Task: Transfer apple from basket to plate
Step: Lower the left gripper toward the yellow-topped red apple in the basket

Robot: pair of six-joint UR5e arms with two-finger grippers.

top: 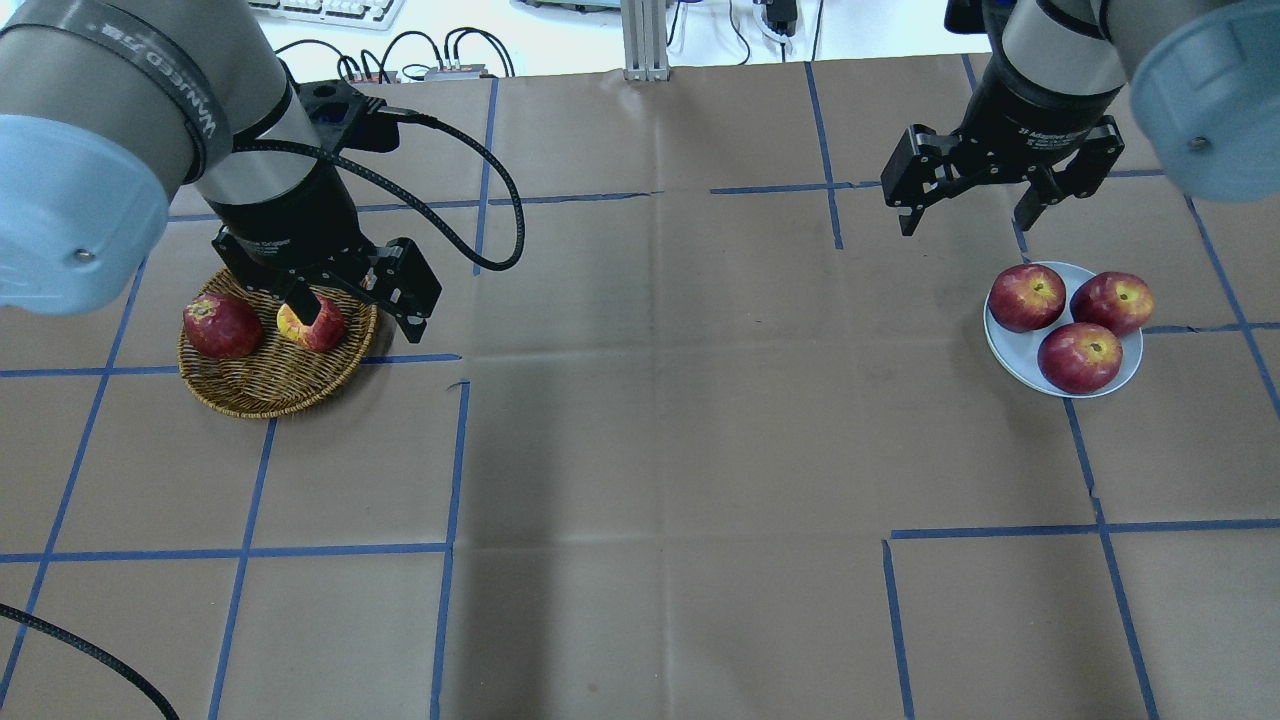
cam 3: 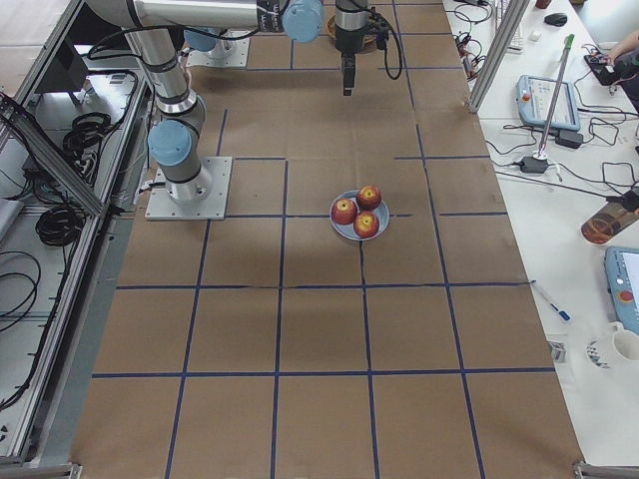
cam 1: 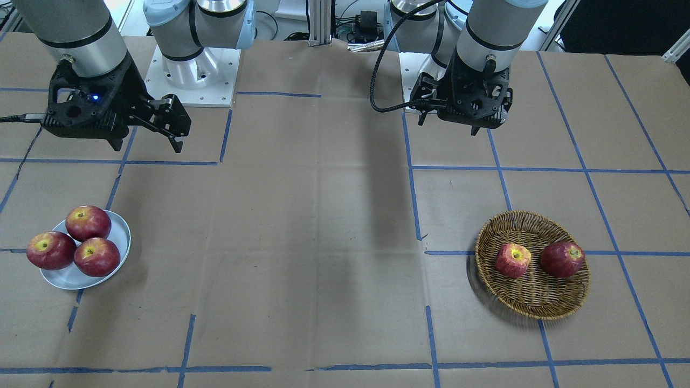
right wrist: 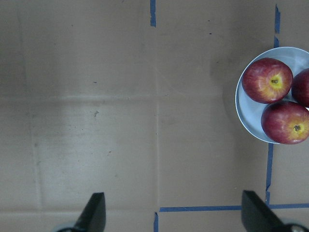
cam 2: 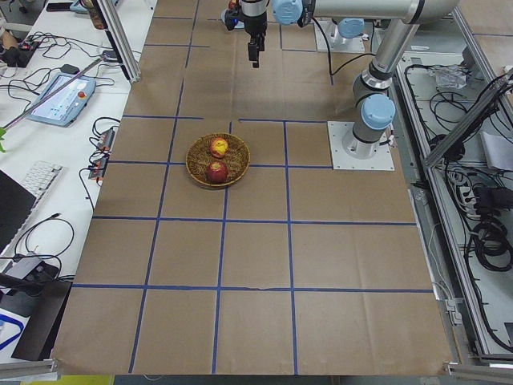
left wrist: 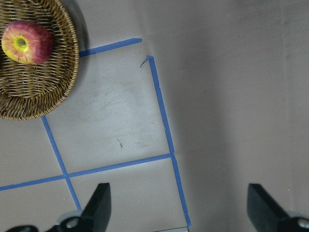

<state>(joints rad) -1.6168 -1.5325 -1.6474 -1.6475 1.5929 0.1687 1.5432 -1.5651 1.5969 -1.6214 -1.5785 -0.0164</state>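
The apple [cam 1: 512, 260], pinkish-red with a yellow stem hollow, lies in the wicker basket [cam 1: 533, 310] beside a darker red apple [cam 1: 562, 259]. It also shows in the overhead view [top: 318, 330], partly behind a finger, and in the left wrist view [left wrist: 26, 42]. My left gripper [top: 355, 310] is open and empty, held high above the table beside the basket [top: 270, 395]. The pale plate [top: 1005, 345] holds three dark red apples. My right gripper [top: 965, 215] is open and empty, raised behind and to the left of the plate [right wrist: 244, 116].
Brown paper with blue tape lines [top: 450, 460] covers the table. The robot's two base plates [cam 1: 188, 75] stand at the back edge. Cables and desks with devices lie beyond the table's ends.
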